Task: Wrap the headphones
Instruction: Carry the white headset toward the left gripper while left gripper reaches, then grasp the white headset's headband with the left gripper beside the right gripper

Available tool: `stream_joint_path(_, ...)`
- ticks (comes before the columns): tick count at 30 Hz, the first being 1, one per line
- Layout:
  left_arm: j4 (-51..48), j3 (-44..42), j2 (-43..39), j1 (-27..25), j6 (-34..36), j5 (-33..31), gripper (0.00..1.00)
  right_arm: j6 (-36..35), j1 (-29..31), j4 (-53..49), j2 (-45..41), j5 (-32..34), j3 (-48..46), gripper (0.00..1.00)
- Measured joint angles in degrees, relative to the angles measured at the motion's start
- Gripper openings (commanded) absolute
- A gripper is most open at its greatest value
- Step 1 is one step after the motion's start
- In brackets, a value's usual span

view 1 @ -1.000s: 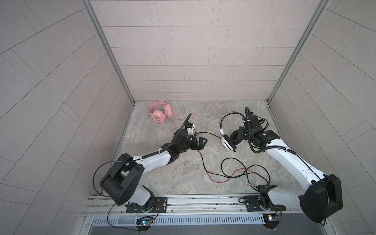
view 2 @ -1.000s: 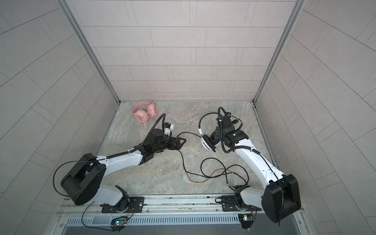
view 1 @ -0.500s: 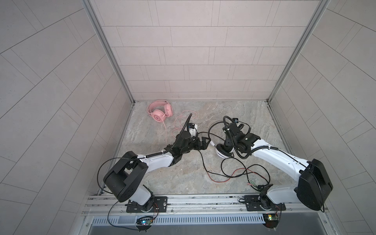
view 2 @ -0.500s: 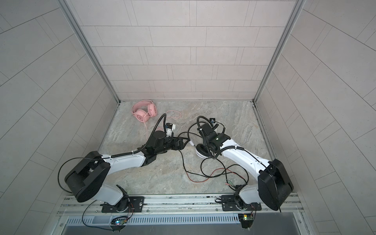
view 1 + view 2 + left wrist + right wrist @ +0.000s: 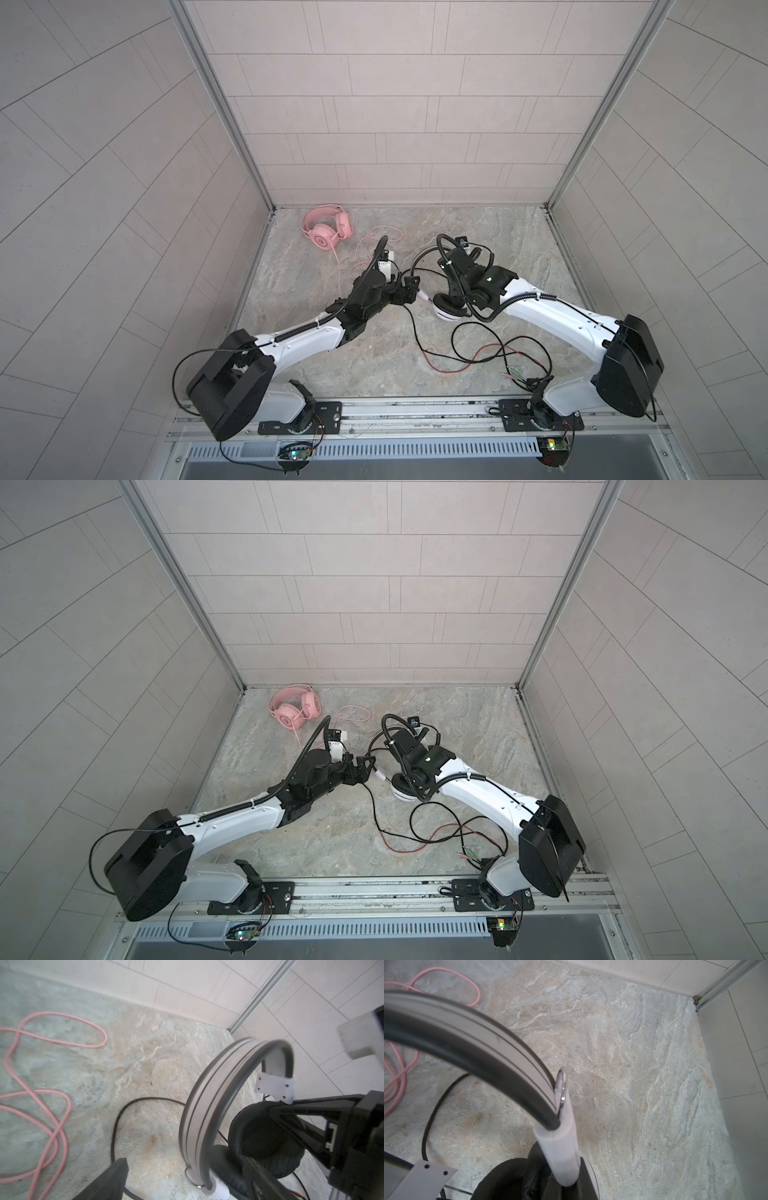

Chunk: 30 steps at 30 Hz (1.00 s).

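The white-and-black headphones (image 5: 445,311) stand upright in the middle of the floor in both top views, their thin headband (image 5: 419,258) arching toward the left arm. My right gripper (image 5: 454,286) is shut on them near the upper ear cup; in the right wrist view the white slider (image 5: 560,1147) and black pad (image 5: 512,1180) hide its fingers. My left gripper (image 5: 409,288) is open, and in the left wrist view the headband's lower end (image 5: 207,1167) lies between its spread fingers (image 5: 110,1180). The pink headphones (image 5: 327,227) lie at the back left.
The black and red cable (image 5: 457,357) loops loosely over the front right of the stone floor (image 5: 498,241), its plugs (image 5: 513,375) near the right arm's base. The pink cable (image 5: 365,249) curls behind the left wrist. Tiled walls close in three sides.
My right arm has swung the white-and-black headphones leftward and lower, up to the left gripper. The left gripper has edged back to the left and its jaws have narrowed slightly.
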Motion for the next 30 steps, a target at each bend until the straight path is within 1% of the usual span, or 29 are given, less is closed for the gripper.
stream_joint_path(5,-2.84,0.2,-4.22,0.0,2.73,-2.62,0.91,-5.05,4.07,-4.74,4.22,0.37,5.73,0.08)
stream_joint_path(8,-6.21,1.18,-3.58,0.0,4.87,-4.35,0.9,-6.91,6.43,-6.67,6.67,0.26,8.61,0.08)
stream_joint_path(9,-7.34,1.62,-3.19,0.0,5.4,-4.81,0.87,-7.43,7.1,-7.15,7.32,0.31,9.33,0.08)
stream_joint_path(12,-9.94,2.8,-1.79,0.0,6.73,-5.99,0.85,-8.31,8.76,-8.37,9.03,0.61,11.34,0.08)
stream_joint_path(14,-10.91,3.13,-1.07,0.0,7.37,-6.58,0.81,-8.9,9.42,-8.96,9.51,0.66,11.98,0.08)
stream_joint_path(15,-11.39,3.23,-0.74,0.0,7.65,-6.99,0.78,-9.16,9.7,-9.31,9.57,0.7,12.15,0.08)
stream_joint_path(19,-13.46,3.85,0.17,0.0,8.98,-8.48,0.6,-9.88,10.45,-9.97,9.55,0.79,12.59,0.08)
stream_joint_path(20,-13.79,3.89,0.26,0.0,9.18,-8.66,0.58,-9.97,10.54,-9.97,9.55,0.81,12.59,0.08)
stream_joint_path(23,-14.36,3.96,0.28,0.0,9.86,-9.22,0.38,-10.12,10.73,-9.94,9.53,1.03,12.59,0.08)
stream_joint_path(24,-14.56,3.96,0.28,0.02,9.86,-9.31,0.33,-10.21,10.73,-9.9,9.46,1.22,12.52,0.08)
stream_joint_path(25,-14.84,3.96,0.28,0.02,10.29,-9.49,0.3,-10.34,10.73,-9.68,9.29,1.38,12.35,0.08)
stream_joint_path(29,-15.69,3.96,0.5,-0.02,11.23,-9.38,0.21,-10.73,10.73,-8.44,8.11,1.7,11.3,0.09)
stream_joint_path(30,-15.8,3.96,0.61,-0.13,11.56,-9.29,0.15,-10.8,10.73,-8.26,7.76,1.73,11.08,0.1)
